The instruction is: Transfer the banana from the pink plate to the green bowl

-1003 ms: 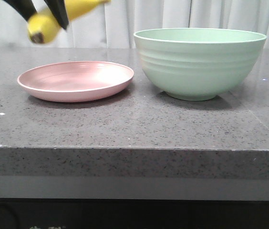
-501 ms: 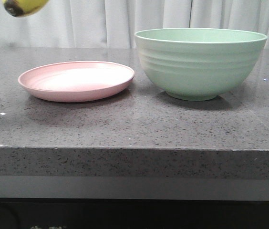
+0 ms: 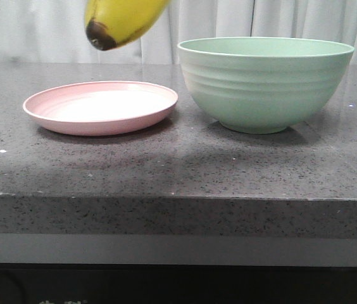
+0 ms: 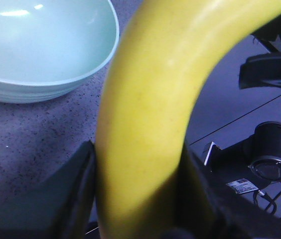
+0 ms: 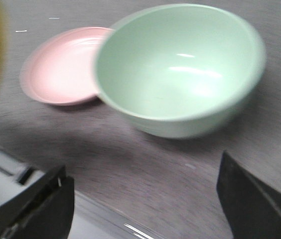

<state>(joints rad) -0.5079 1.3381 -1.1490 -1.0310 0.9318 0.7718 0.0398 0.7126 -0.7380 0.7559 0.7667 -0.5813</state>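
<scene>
we are gripping the banana [image 4: 145,124] in our left tool [image 4: 140,199], its fingers clamped on both sides, and holding it in the air in front of the pink plate [image 3: 100,107]. the green bowl [image 3: 265,82] is sitting empty on the surface [image 3: 178,164] toward our right. our right tool [image 5: 145,199] is hanging open, holding nothing.

The tabletop [image 3: 166,171] looks like speckled grey stone, faintly polished. The pink plate [image 3: 101,106] and green bowl [image 3: 264,82] appear matt plastic; the banana [image 3: 123,21] has smooth, waxy skin.
</scene>
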